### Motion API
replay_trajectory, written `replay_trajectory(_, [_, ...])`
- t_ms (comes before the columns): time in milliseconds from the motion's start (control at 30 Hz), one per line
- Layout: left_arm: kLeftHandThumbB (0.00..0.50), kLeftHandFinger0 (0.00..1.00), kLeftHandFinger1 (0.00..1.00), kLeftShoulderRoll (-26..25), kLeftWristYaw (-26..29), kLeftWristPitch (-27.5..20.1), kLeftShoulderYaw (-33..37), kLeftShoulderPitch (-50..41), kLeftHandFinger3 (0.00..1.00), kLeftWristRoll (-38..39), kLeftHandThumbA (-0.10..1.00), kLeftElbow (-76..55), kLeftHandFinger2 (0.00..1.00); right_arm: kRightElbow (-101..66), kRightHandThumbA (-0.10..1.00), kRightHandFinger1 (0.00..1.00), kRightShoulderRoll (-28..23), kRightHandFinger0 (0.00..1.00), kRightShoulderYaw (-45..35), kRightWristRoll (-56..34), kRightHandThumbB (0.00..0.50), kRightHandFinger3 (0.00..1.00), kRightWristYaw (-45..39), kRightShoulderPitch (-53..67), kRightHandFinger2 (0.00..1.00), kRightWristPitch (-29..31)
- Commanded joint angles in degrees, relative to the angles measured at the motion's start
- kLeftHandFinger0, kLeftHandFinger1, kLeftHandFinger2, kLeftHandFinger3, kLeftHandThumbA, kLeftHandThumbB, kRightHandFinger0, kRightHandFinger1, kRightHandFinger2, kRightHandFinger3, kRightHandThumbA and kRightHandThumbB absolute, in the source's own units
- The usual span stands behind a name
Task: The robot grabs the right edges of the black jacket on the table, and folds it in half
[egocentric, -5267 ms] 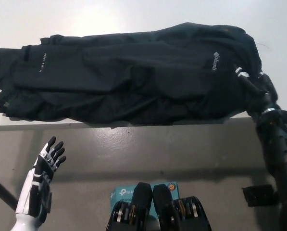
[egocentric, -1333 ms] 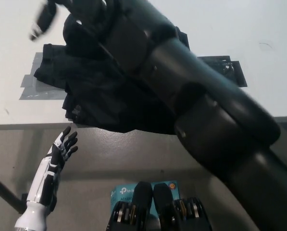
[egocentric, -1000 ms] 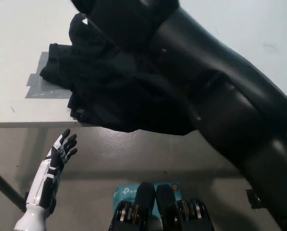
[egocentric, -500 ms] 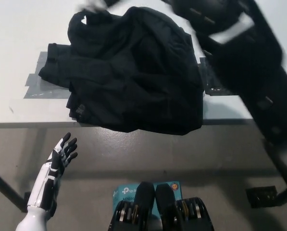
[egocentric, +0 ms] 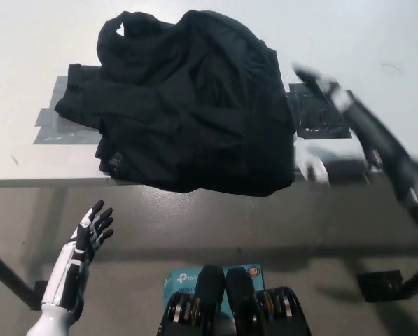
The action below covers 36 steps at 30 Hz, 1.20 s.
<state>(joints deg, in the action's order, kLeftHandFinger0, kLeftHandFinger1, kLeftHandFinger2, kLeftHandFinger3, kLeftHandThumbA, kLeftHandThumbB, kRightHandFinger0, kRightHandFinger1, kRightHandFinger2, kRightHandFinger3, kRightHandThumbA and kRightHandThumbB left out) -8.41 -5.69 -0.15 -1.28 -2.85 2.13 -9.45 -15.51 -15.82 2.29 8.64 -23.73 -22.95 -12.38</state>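
We found the black jacket (egocentric: 187,105) lying doubled over on the white table (egocentric: 26,42), a thick rumpled heap rather than a flat fold, with its near edge draped over the table's front edge. Its left side covered part of a grey tape patch (egocentric: 51,122) stuck to the tabletop, and a dark tape patch (egocentric: 319,112) lay just beside its right side.

The right hand (egocentric: 328,87) was a motion-blurred streak over that dark patch, apart from the cloth; we could not tell whether its fingers were spread or curled, only that no fabric showed in them. The left hand (egocentric: 89,231) hung below the table's front edge at the lower left, fingers spread and holding nothing.

We judged the fold as made, though untidy. The overhanging hem was the main risk: with that much cloth past the edge, the slick fabric could creep forward and pull the bundle to the floor. The top layer looked puffed and loosely laid, so it might slump back and open the fold. The right arm passing close to the jacket's right side could also snag the cloth and drag it askew.
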Motion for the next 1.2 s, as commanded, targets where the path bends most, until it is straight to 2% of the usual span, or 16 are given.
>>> replay_trajectory(0, [0.149,1.00,1.00,0.21,-0.01,-3.07,-1.97,-1.47,1.00,3.44,1.00,-1.56,1.00,-28.56,1.00,1.00,3.44,1.00,-12.16,-23.18,0.274,1.00,8.98,15.43,1.00,5.02])
replay_trajectory(100, [0.144,1.00,1.00,0.33,-0.02,-3.12,-2.23,-1.68,1.00,3.98,1.00,-1.77,1.00,-27.75,1.00,1.00,5.94,1.00,-10.93,-24.12,0.296,1.00,8.62,18.62,1.00,6.14])
replay_trajectory(267, [0.178,1.00,1.00,-0.40,-0.43,-3.36,-2.48,-1.35,1.00,4.11,1.00,-1.16,1.00,-22.25,1.00,1.00,10.65,1.00,-9.47,-23.98,0.317,1.00,7.03,21.95,1.00,8.53])
replay_trajectory(333, [0.184,1.00,1.00,-0.34,-0.56,-3.23,-2.34,-1.69,1.00,4.05,1.00,-1.45,1.00,-16.79,1.00,1.00,11.87,1.00,-8.75,-21.10,0.222,1.00,6.40,22.94,1.00,10.73])
replay_trajectory(400, [0.198,1.00,1.00,-0.07,-0.75,-3.29,-2.22,-2.24,1.00,4.22,1.00,-1.48,1.00,-8.68,1.00,1.00,12.88,1.00,-9.15,-18.68,0.172,1.00,6.55,23.59,1.00,11.96])
replay_trajectory(433, [0.200,1.00,1.00,-0.01,-0.78,-3.36,-2.19,-2.37,1.00,4.18,1.00,-1.47,1.00,-7.14,1.00,1.00,13.22,1.00,-9.40,-18.41,0.158,1.00,6.64,23.72,1.00,12.34])
replay_trajectory(467, [0.202,1.00,1.00,0.39,-0.99,-3.90,-1.76,-2.83,1.00,4.16,1.00,-1.22,1.00,-4.83,1.00,1.00,12.98,1.00,-9.84,-17.76,0.171,1.00,6.81,24.36,1.00,12.21])
replay_trajectory(500, [0.200,1.00,1.00,0.59,-0.93,-4.26,-1.69,-2.90,1.00,4.18,1.00,-1.05,1.00,0.45,1.00,1.00,12.66,1.00,-10.04,-17.33,0.142,1.00,6.53,23.82,1.00,14.06])
replay_trajectory(600, [0.199,1.00,1.00,0.62,-0.85,-4.40,-1.62,-2.93,1.00,4.23,1.00,-1.06,1.00,0.92,1.00,1.00,12.51,1.00,-9.99,-17.48,0.138,1.00,6.56,23.69,1.00,14.83])
replay_trajectory(633, [0.207,1.00,1.00,0.14,-0.72,-4.05,-1.84,-2.17,1.00,3.91,1.00,-1.32,1.00,7.98,1.00,1.00,11.26,1.00,-9.51,-15.80,0.138,1.00,6.23,22.34,1.00,15.62])
replay_trajectory(667, [0.207,1.00,1.00,0.14,-0.73,-4.06,-1.84,-2.15,1.00,3.92,1.00,-1.32,1.00,8.31,1.00,1.00,11.12,1.00,-9.40,-15.85,0.137,1.00,6.29,22.29,1.00,15.83])
replay_trajectory(700, [0.197,1.00,1.00,0.41,-0.86,-4.13,-1.77,-1.68,1.00,4.44,1.00,-1.01,1.00,9.62,1.00,1.00,10.81,1.00,-9.66,-17.05,0.138,1.00,6.05,22.23,1.00,14.35])
replay_trajectory(1067, [0.210,1.00,1.00,0.67,-0.18,-4.13,-1.53,-1.05,1.00,3.05,1.00,-0.44,1.00,11.29,1.00,1.00,10.67,1.00,-9.06,-18.53,0.136,1.00,6.55,21.78,1.00,13.68])
replay_trajectory(1100, [0.202,1.00,1.00,0.53,-0.42,-3.82,-1.60,-1.07,1.00,3.51,1.00,-0.53,1.00,11.23,1.00,1.00,10.67,1.00,-8.84,-18.41,0.147,1.00,6.62,21.83,1.00,13.13])
replay_trajectory(1167, [0.188,1.00,1.00,0.15,-0.16,-4.33,-1.68,-1.21,1.00,2.46,1.00,-0.16,1.00,11.77,1.00,1.00,10.07,1.00,-7.32,-16.51,0.136,1.00,6.23,22.53,1.00,13.67])
